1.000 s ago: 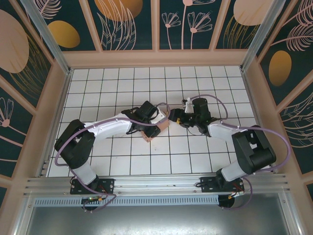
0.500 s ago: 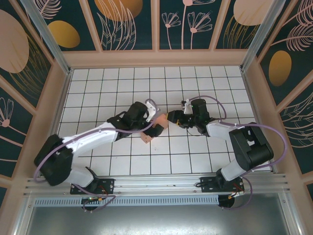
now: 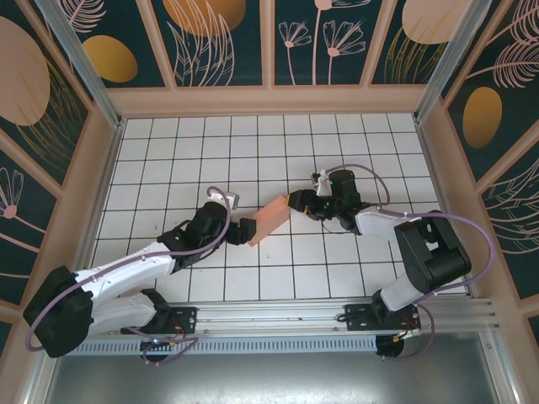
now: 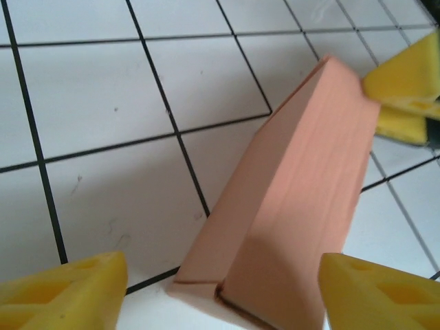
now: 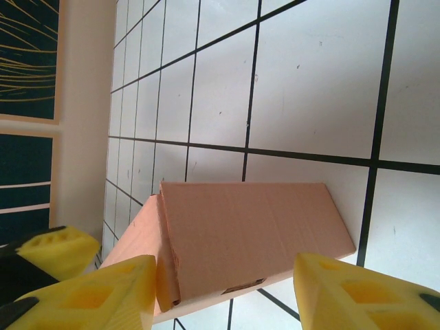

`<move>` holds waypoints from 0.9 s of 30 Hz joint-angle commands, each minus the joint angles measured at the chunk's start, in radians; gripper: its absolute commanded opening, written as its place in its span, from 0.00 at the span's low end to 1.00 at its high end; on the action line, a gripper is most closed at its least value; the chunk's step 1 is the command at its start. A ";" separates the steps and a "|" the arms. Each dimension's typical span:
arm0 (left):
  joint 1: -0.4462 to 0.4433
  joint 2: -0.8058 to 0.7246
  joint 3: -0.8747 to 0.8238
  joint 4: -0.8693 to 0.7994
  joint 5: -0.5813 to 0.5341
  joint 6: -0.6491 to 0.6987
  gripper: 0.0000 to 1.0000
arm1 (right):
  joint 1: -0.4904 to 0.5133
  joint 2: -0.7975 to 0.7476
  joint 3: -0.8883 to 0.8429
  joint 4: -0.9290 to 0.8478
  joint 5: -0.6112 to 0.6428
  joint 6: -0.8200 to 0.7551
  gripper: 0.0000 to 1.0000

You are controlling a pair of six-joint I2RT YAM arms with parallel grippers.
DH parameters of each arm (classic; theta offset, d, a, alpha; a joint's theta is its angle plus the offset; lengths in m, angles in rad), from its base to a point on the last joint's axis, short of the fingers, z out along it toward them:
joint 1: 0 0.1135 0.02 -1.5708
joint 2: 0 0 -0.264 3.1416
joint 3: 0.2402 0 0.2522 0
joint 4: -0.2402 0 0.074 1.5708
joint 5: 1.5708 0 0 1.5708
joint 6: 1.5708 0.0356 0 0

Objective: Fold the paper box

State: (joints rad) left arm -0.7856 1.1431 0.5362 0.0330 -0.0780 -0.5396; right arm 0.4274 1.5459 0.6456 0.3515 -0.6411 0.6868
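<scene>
Pulling back toward its own base, the left arm has come off the paper box (image 3: 269, 220), which it was covering a moment ago, and the left gripper (image 3: 242, 227) now sits just short of the box's near end. Its jaws stand wide, a finger to either side of that end, with clear table showing on at least one side, so it holds nothing. The right gripper (image 3: 295, 202) straddles the far end; I cannot tell whether its pads actually pinch the cardboard or only bracket it.

The box lies flat on the tiled table (image 3: 168, 151) near the middle, between the two grippers. It already reads as a closed rectangular form, so folding looks nearly done. A thin seam shows at the near end flap, and the next move probably calls for pressing that flap home while the far end is steadied.

Its long axis runs diagonally, from near-left to far-right
</scene>
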 commanded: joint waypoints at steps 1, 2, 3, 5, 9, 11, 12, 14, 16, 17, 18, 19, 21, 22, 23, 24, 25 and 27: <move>0.003 0.046 -0.030 0.048 0.014 -0.022 0.61 | 0.007 0.026 -0.007 -0.089 0.047 -0.017 0.54; 0.005 0.063 -0.034 0.046 0.018 -0.017 0.56 | 0.008 0.024 -0.006 -0.089 0.047 -0.015 0.54; 0.004 0.081 -0.036 0.041 0.026 -0.012 0.53 | 0.007 0.020 -0.006 -0.089 0.049 -0.014 0.54; 0.004 0.101 -0.041 0.041 0.038 -0.008 0.49 | 0.009 0.010 -0.004 -0.077 0.047 -0.020 0.55; 0.004 0.126 -0.056 0.066 0.050 0.005 0.43 | 0.024 -0.001 0.016 -0.066 0.047 -0.068 0.68; 0.003 0.140 -0.059 0.077 0.061 0.013 0.43 | 0.043 0.002 0.044 -0.086 0.060 -0.110 0.73; 0.003 0.145 -0.061 0.081 0.064 0.013 0.42 | 0.051 0.006 0.058 -0.098 0.070 -0.127 0.74; 0.003 0.154 -0.061 0.088 0.069 0.018 0.42 | 0.074 0.022 0.093 -0.134 0.093 -0.169 0.78; 0.004 0.162 -0.059 0.091 0.071 0.021 0.42 | 0.099 0.041 0.126 -0.174 0.116 -0.210 0.82; 0.003 0.165 -0.058 0.090 0.069 0.023 0.42 | 0.113 0.052 0.141 -0.195 0.128 -0.233 0.84; 0.003 0.168 -0.056 0.089 0.067 0.022 0.42 | 0.114 0.059 0.150 -0.212 0.138 -0.251 0.85; 0.004 0.170 -0.054 0.086 0.060 0.021 0.42 | 0.141 0.066 0.158 -0.232 0.152 -0.271 0.86; 0.003 0.178 -0.051 0.084 0.060 0.024 0.42 | 0.161 0.071 0.164 -0.265 0.186 -0.303 0.87; 0.004 0.182 -0.049 0.084 0.060 0.026 0.42 | 0.169 0.072 0.162 -0.279 0.203 -0.314 0.87; 0.004 0.186 -0.047 0.084 0.059 0.026 0.42 | 0.170 0.071 0.156 -0.289 0.215 -0.320 0.86; 0.003 0.190 -0.046 0.084 0.058 0.027 0.42 | 0.169 0.069 0.150 -0.299 0.229 -0.319 0.83; 0.005 0.195 -0.045 0.084 0.060 0.026 0.42 | 0.166 0.061 0.143 -0.306 0.249 -0.312 0.78; 0.004 0.201 -0.042 0.084 0.058 0.026 0.42 | 0.148 0.048 0.126 -0.303 0.263 -0.290 0.69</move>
State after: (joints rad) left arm -0.7856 1.2835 0.5209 0.2619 -0.0147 -0.5461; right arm 0.5598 1.5890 0.8017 0.1757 -0.4171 0.4229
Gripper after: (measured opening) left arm 0.417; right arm 0.713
